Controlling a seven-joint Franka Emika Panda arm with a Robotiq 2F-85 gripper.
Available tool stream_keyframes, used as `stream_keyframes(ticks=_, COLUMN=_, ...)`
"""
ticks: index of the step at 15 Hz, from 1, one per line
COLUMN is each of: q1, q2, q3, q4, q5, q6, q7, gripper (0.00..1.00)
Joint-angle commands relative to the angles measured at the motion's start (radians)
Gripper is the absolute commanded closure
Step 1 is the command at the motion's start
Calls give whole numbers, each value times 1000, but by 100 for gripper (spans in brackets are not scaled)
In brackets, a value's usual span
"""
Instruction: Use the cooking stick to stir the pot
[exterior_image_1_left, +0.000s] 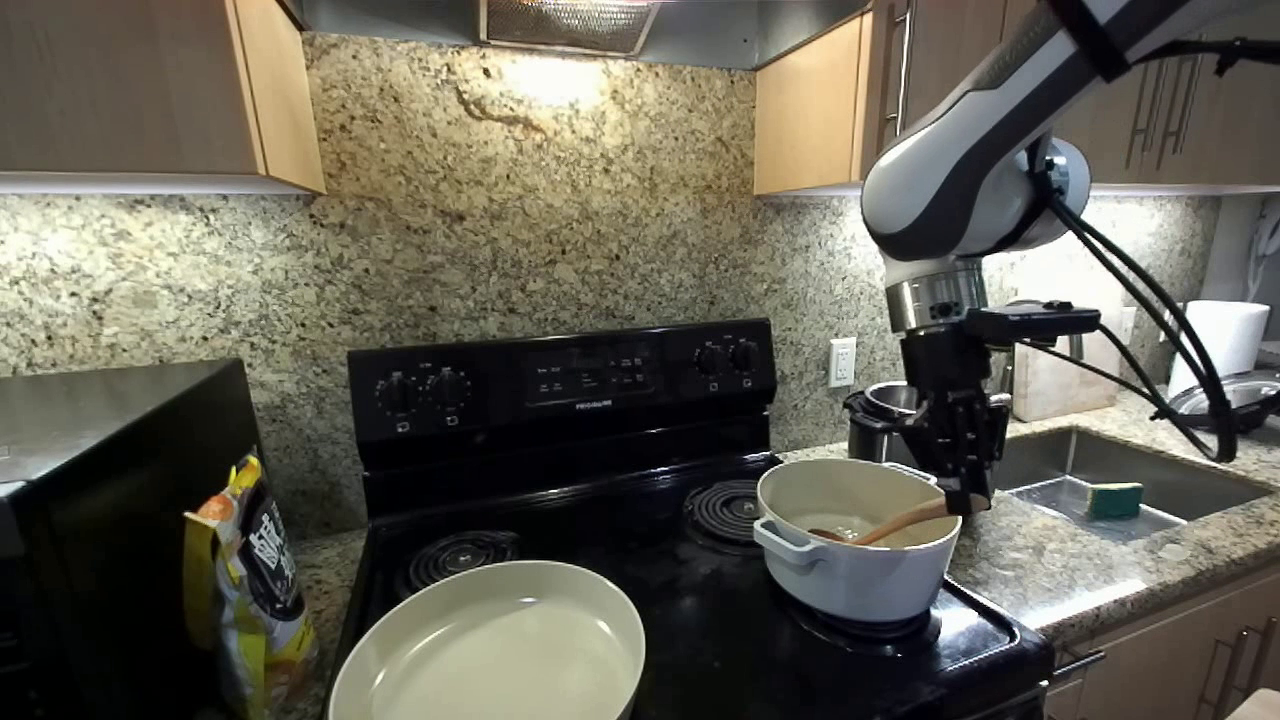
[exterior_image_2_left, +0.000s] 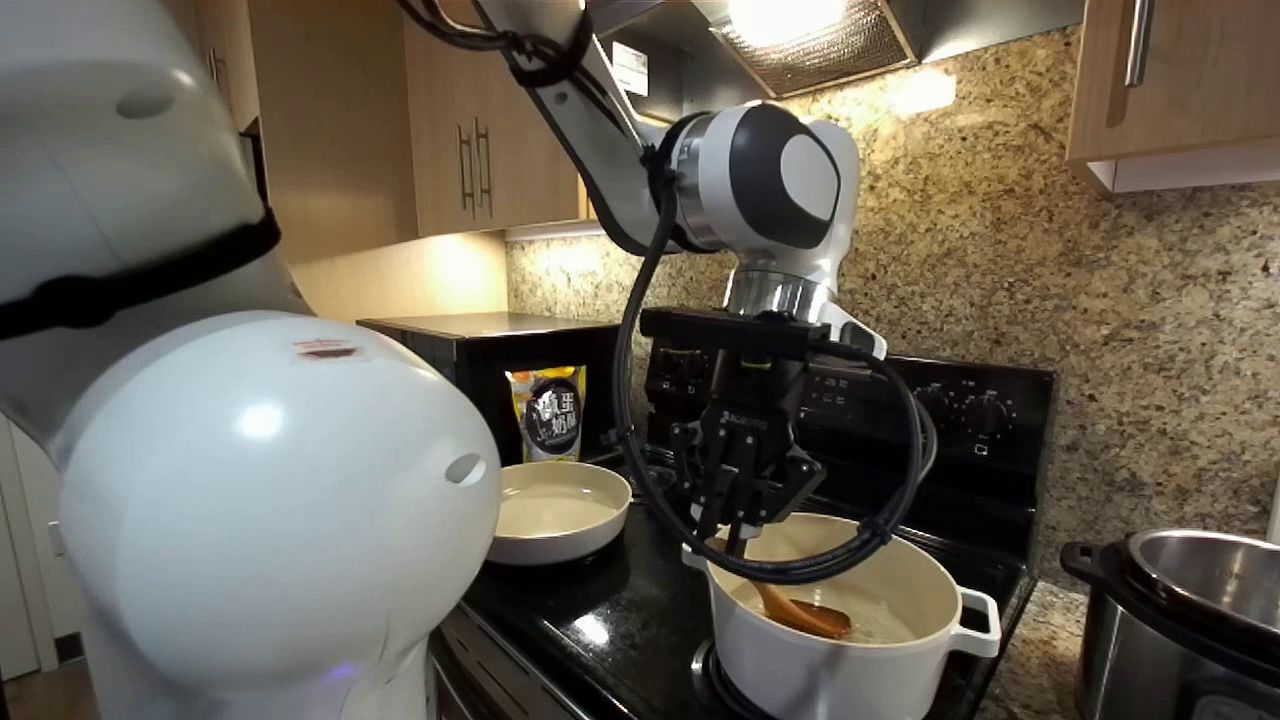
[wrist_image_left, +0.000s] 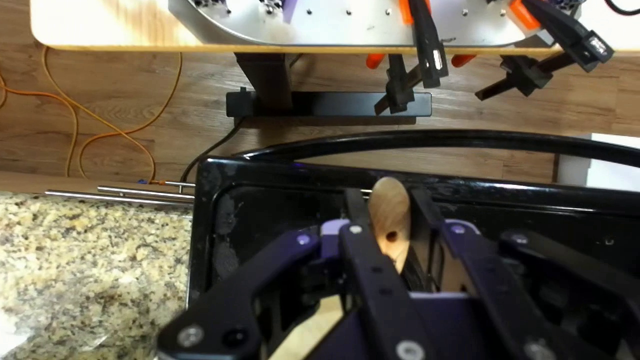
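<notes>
My pincer (wrist_image_left: 389, 200) is narrowed on the cooking stick (exterior_image_2_left: 790, 612), a jaw on each side of the handle, whose holed end juts past the grip toward the front edge of the stove (exterior_image_1_left: 690, 600). From there the stick's long axis slants down and inward, so the bowl end lies inside the white pot (exterior_image_1_left: 855, 580), below the rim. Whether the handle touches that rim I can't tell. I judge we're at the stirring itself: the pincer looks close by the rim, so next I'd sweep the low end round within the wall without dropping any lower
</notes>
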Motion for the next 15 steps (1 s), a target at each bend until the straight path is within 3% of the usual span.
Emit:
stream_keyframes(ticks=1, q1=29, q2=102, q3=6, q4=46, q5=74, q6=78, q7=-12, gripper=94)
stream_keyframes(ticks=6, q1=23, q2=175, q3=10, q4=92, q5=87, q6=95, q7=6, gripper=94)
stream_keyframes(ticks=15, q1=-34, q2=106, q3=-13, q4=87, q5=45, q6=52, q7=28, gripper=94)
